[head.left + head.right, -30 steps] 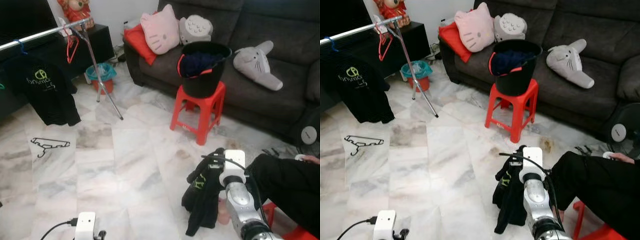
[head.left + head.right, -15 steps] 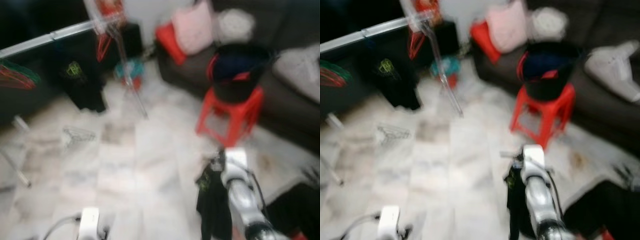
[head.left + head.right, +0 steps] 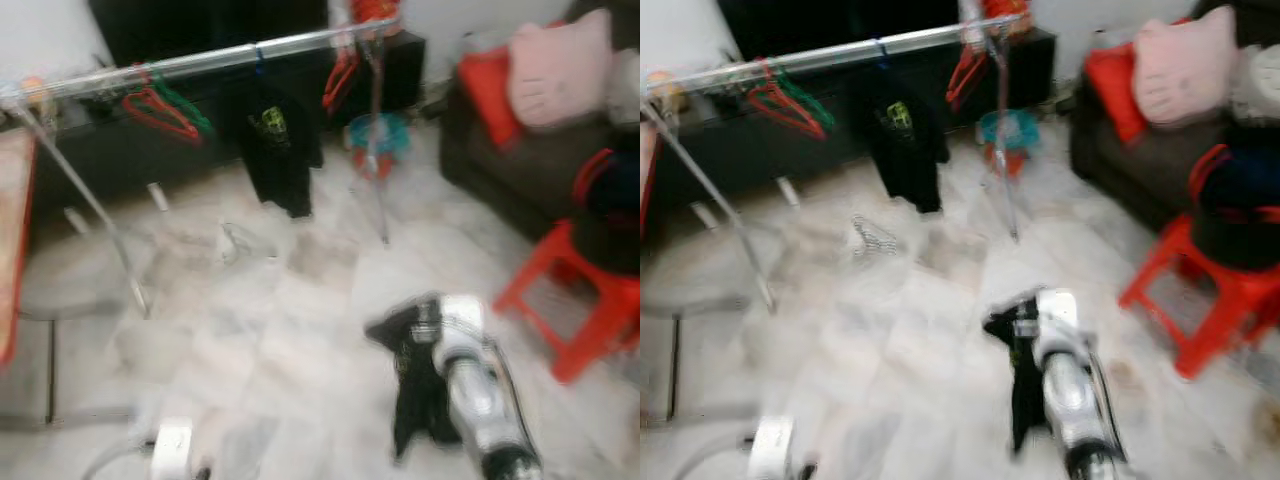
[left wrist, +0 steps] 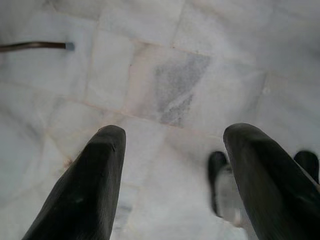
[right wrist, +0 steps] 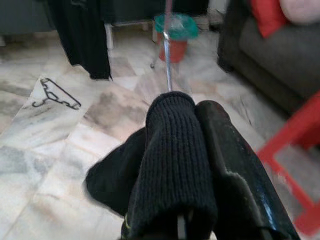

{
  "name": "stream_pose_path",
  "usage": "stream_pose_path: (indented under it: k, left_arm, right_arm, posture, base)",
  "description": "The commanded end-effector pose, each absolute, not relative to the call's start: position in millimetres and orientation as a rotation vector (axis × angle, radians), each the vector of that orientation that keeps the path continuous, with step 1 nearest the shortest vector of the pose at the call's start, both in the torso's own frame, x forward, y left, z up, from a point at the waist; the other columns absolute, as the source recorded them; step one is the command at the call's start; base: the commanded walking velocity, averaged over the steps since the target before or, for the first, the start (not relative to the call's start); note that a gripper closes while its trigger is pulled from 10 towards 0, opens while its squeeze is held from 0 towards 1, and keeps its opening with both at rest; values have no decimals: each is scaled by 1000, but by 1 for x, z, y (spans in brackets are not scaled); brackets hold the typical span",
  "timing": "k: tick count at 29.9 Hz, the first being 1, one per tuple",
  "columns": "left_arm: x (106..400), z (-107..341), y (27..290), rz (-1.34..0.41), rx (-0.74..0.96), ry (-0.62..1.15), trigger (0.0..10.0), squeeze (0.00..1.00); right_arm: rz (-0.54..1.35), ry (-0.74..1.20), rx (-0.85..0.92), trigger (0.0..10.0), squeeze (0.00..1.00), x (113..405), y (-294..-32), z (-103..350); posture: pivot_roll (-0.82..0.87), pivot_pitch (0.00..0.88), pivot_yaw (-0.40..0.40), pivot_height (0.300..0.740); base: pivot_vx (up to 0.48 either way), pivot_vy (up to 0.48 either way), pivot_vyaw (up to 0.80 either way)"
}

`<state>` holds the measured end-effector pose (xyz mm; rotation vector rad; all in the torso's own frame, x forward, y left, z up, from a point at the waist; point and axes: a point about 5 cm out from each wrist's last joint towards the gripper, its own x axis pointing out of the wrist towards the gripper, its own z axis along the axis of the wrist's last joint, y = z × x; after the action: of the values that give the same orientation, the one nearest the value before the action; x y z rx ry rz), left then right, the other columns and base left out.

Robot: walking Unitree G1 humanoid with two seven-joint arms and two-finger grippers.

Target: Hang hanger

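My right gripper (image 5: 197, 116) is shut on a black garment (image 3: 415, 385), which drapes from it low over the marble floor. A silver clothes rail (image 3: 230, 58) runs across the back. Red and green hangers (image 3: 165, 105) hang on it, with a black T-shirt (image 3: 275, 140) and another red hanger (image 3: 340, 80). An empty black hanger (image 5: 55, 95) lies on the floor below the T-shirt, well ahead of the right gripper. My left gripper (image 4: 170, 150) is open and empty, hanging low over bare tiles. Both eye views are blurred.
A red stool (image 3: 575, 300) with a black bucket (image 3: 610, 215) stands at the right, in front of a dark sofa (image 3: 480, 160) with a pink pillow (image 3: 555, 70). A teal bucket (image 3: 380, 135) sits by the rack's right leg. The rack's left leg (image 3: 90, 215) slants to the floor.
The whole scene has shifted right, so the camera turned: the rail now spans the view and the stool sits at the right edge. The right gripper still holds the garment.
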<state>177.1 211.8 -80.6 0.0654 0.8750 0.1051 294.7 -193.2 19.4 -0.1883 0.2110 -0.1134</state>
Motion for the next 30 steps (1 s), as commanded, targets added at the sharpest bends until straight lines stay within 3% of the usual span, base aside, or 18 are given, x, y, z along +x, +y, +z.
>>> stream_pose_path:
  k: [1,10,22,30]
  left_arm:
    - [173,-81,221,121,84,885,10000,0]
    - [173,-81,221,120,82,886,10000,0]
    - [173,-81,221,124,75,884,10000,0]
    - [173,-81,220,126,72,884,10000,0]
  right_arm:
    - [-93,177,-165,10000,0,301,-181,25]
    - [-148,220,-126,10000,0,300,-189,22]
    - [-141,227,-118,10000,0,300,-187,21]
    - [-138,204,-120,10000,0,301,-187,24]
  posture:
    - [-65,0,37,736]
    - [-64,0,36,736]
    - [-61,0,32,736]
    - [-59,0,30,736]
  base:
    - [266,0,0]
    - [267,0,0]
    - [267,0,-800]
    - [268,0,0]
